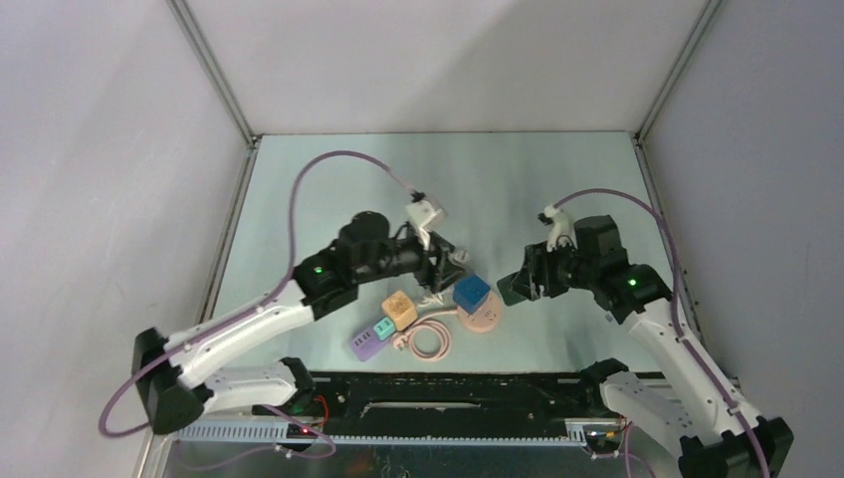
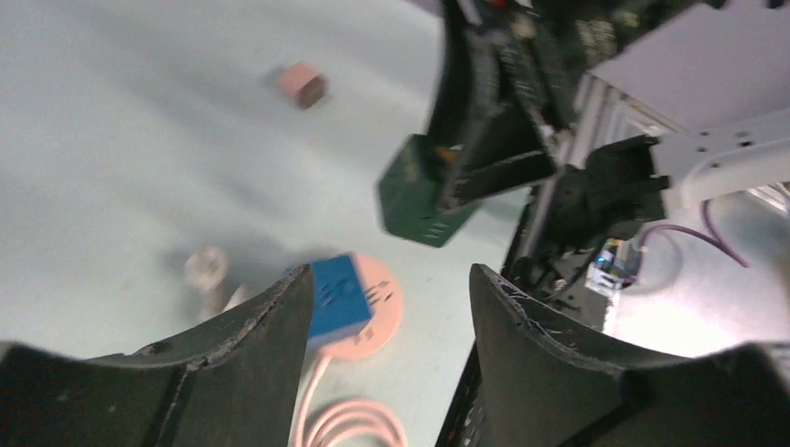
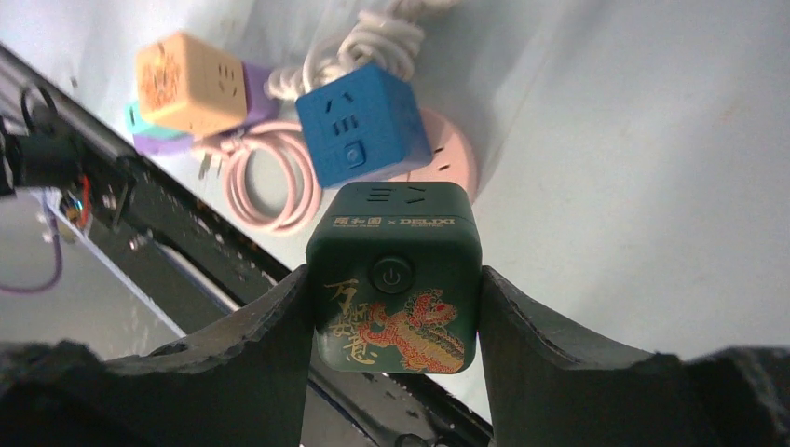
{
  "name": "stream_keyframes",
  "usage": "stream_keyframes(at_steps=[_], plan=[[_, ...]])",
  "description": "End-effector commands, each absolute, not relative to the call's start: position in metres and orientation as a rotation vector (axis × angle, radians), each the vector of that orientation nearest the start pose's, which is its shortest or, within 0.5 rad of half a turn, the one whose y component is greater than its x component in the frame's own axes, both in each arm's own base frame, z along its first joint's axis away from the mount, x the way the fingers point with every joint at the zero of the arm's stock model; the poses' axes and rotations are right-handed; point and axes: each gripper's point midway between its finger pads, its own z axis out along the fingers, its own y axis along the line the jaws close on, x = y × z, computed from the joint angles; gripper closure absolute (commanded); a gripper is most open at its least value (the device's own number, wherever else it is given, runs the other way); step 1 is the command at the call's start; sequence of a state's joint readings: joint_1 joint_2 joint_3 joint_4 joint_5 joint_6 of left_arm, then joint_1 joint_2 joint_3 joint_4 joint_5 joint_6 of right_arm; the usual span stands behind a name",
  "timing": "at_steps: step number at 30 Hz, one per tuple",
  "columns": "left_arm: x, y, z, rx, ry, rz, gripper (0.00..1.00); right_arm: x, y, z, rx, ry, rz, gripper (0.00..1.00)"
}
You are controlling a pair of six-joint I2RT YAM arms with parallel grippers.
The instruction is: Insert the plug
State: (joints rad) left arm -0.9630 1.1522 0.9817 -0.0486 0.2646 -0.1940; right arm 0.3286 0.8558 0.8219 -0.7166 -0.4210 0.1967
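Our right jaws squeeze the green cube socket (image 3: pixel 401 233), up off the surface (image 3: pixel 606 140), near the blue cube socket (image 3: pixel 363 126) sitting on the round pink socket (image 3: pixel 452 154). Our left jaws are open and hold nothing. We should keep the green cube straight, line it up slowly, then push gently.

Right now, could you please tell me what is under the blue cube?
The blue cube sits on a round pink disc, whose rim shows beside it. The disc's face beneath the cube is covered, so whether it is plugged in cannot be seen.
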Motion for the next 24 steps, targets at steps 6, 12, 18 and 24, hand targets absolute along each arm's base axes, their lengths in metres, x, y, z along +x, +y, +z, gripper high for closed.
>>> stream_keyframes(at_steps=[6, 12, 18, 24], plan=[[0.205, -0.225, 0.259, 0.647, 1.936, -0.664, 0.18, 0.196, 0.19, 0.156, -0.712, 2.384, 0.64, 1.0], [0.216, -0.167, 0.25, 0.495, 2.006, -0.499, 0.04, 0.192, 0.195, 0.145, -0.811, 2.404, 0.531, 1.0], [0.222, -0.134, 0.226, 0.399, 2.033, -0.409, 0.0, 0.191, 0.199, 0.138, -0.863, 2.403, 0.48, 1.0], [0.222, -0.134, 0.216, 0.343, 2.06, -0.444, 0.0, 0.193, 0.204, 0.133, -0.931, 2.396, 0.441, 1.0]])
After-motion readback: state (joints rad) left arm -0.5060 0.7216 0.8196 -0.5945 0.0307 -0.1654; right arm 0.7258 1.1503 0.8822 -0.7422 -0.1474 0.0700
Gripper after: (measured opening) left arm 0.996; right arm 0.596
